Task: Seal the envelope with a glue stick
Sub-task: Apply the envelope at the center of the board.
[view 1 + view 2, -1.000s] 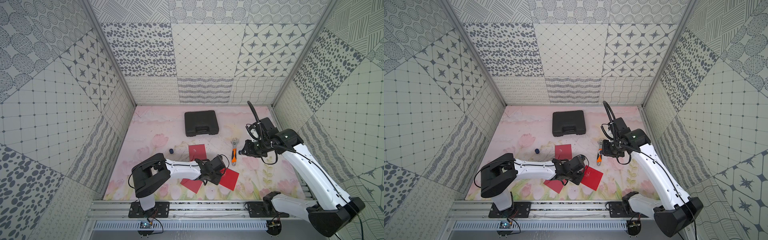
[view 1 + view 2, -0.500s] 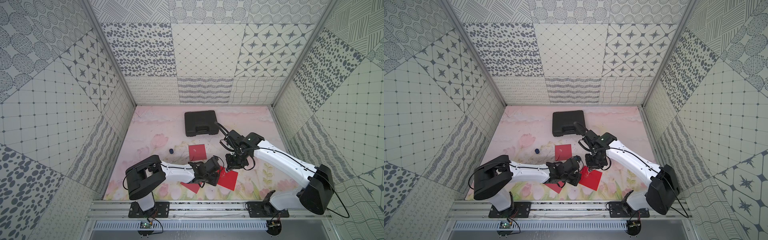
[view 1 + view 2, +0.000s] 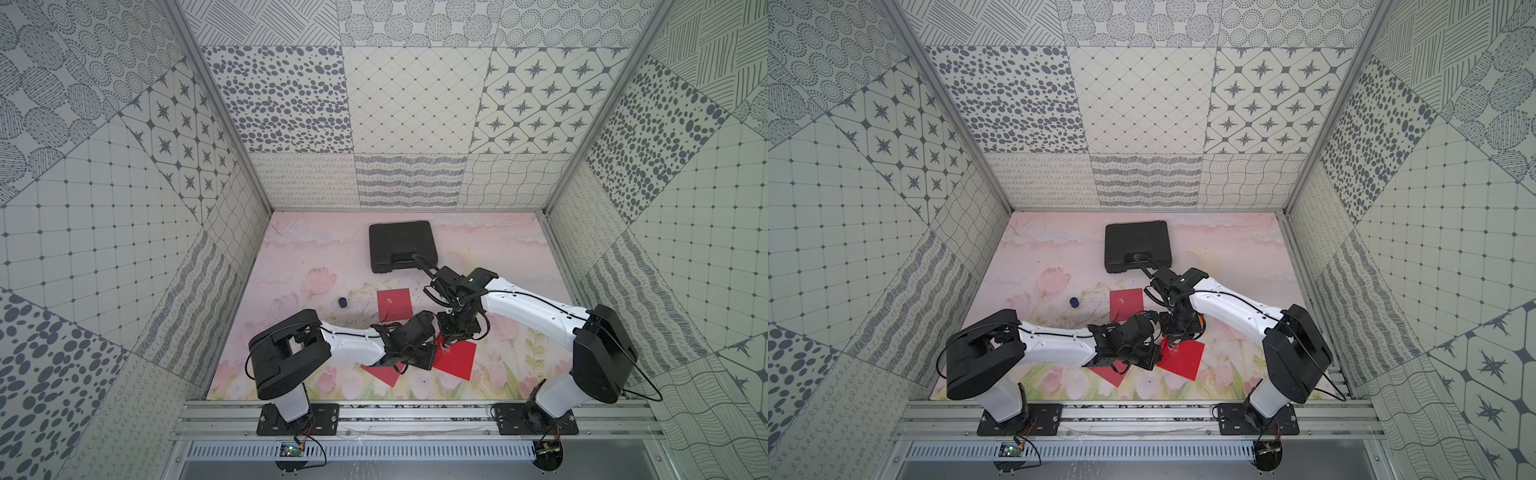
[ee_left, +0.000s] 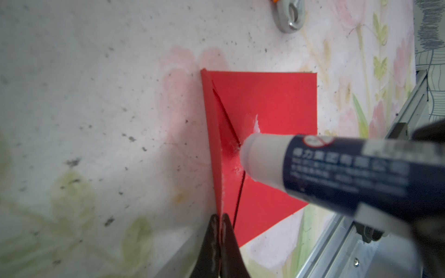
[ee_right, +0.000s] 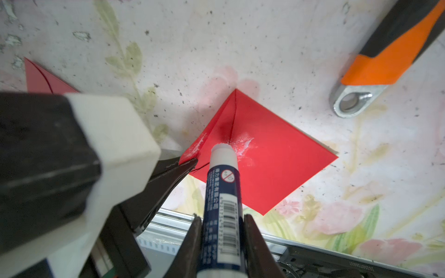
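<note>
Right gripper [image 5: 222,223], as I see it, clamped on the glue stick [image 5: 222,178]; its white tip touches the red envelope [image 5: 277,166] at the glue-smeared seam. My left gripper [image 4: 219,220] is pinched shut on the raised flap [image 4: 214,144]. The wrench [image 5: 385,55] lies nearby on the mat

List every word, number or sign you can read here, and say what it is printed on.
"得力集团有限公司", slightly blurred: on the glue stick label.
Red crossed-circle sign: beside that line.
Barcode digits and fine print on the glue stick: too small to read.
Upside-down number on a black part: too blurred to read.
The envelope shows no print.
</note>
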You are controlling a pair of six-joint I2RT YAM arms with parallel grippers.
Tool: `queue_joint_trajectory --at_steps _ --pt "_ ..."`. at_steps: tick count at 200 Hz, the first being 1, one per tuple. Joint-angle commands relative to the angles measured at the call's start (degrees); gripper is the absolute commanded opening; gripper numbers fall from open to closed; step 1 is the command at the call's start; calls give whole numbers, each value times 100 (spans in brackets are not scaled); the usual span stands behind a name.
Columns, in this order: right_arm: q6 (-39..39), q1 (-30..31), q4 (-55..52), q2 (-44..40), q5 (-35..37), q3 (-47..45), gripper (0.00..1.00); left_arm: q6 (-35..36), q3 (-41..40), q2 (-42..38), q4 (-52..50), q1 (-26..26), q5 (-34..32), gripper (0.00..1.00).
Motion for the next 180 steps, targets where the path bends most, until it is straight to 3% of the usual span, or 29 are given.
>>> queue_joint_trajectory --at_steps 1,90,139,180 --pt "57 40 156 57 105 -110 0 -61 -62 -5 -198 50 138 0" --pt "24 123 264 269 215 -319 0 -105 -49 19 -209 76 170 0" --pt "39 209 -32 394 1035 -252 0 -142 -66 -4 -209 75 168 0" --pt "-29 400 -222 499 1039 -212 0 -157 -76 -5 -199 77 168 0"
